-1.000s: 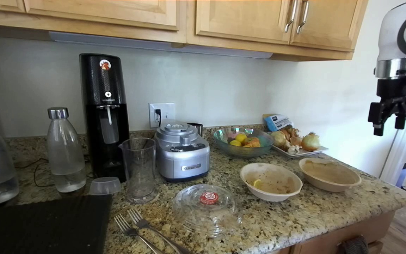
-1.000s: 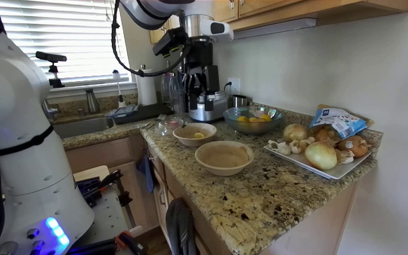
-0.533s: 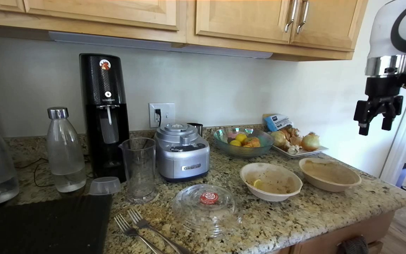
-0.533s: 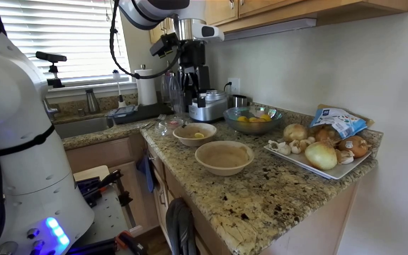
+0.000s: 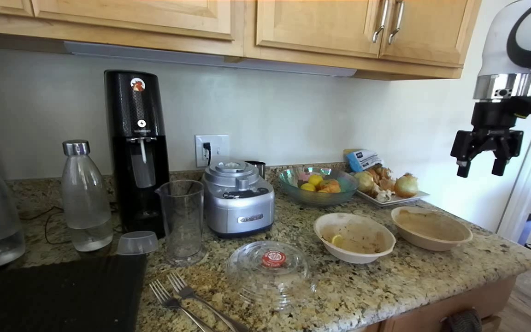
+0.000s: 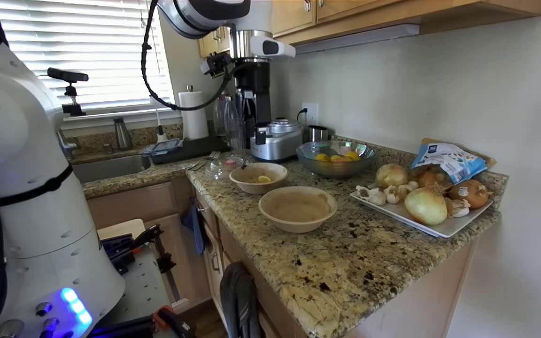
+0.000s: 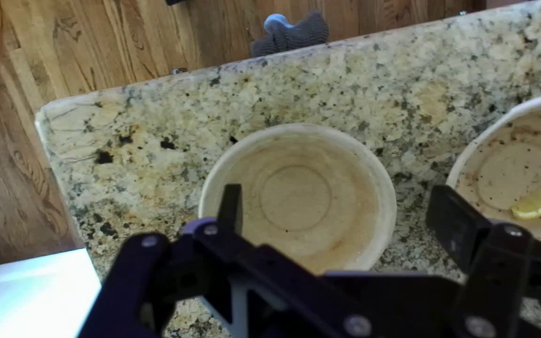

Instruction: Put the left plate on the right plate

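Note:
The left plate (image 5: 362, 240) is a beige bowl-like plate with a speckled inside and a lemon slice. It stands beside the right plate (image 5: 431, 229), which has a smoother, paler inside. In an exterior view the left plate (image 6: 251, 180) is farther back and the right plate (image 6: 297, 211) nearer. In the wrist view the right plate (image 7: 298, 197) is central, and the left plate (image 7: 514, 173) is cut off at the right edge. My gripper (image 5: 481, 168) is open and empty, high above the counter. Its spread fingers (image 7: 341, 211) overlap the right plate and the left plate's near rim in the wrist view.
A clear plastic dome lid (image 5: 270, 272) lies near the left plate. A glass fruit bowl (image 5: 318, 186) and a tray with onions and garlic (image 5: 404, 199) stand behind. A food processor (image 5: 240, 203) and two forks (image 5: 191, 299) are farther along the granite counter (image 6: 345, 263).
My gripper has shifted left in both exterior views and turned about its upright axis. It stays open. Both plates have not moved.

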Motion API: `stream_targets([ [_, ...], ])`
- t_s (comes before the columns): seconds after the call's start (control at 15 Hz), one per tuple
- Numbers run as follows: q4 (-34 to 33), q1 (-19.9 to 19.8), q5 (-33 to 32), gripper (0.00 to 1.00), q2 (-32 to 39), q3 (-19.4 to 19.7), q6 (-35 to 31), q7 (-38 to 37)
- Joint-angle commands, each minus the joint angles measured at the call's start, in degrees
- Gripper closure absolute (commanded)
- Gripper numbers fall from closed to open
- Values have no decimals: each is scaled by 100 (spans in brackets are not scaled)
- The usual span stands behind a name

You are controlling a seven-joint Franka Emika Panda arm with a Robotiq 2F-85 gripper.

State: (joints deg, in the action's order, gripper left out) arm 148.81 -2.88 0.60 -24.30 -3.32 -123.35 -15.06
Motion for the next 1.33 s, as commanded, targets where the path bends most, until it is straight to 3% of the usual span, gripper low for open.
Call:
stream_targets([
  [0.0, 245, 121, 665, 0, 213, -173, -646, -904],
  [0.47, 411, 432, 1341, 0, 859, -848, -2169, -2277],
  [0.6, 308, 441, 1185, 0, 863, -750, -1936, -2065],
  [1.0, 302, 517, 1199, 0, 993, -784, -2055, -2175],
  [1.27, 377, 667, 1493, 0, 1355, -902, -2604, -2435],
])
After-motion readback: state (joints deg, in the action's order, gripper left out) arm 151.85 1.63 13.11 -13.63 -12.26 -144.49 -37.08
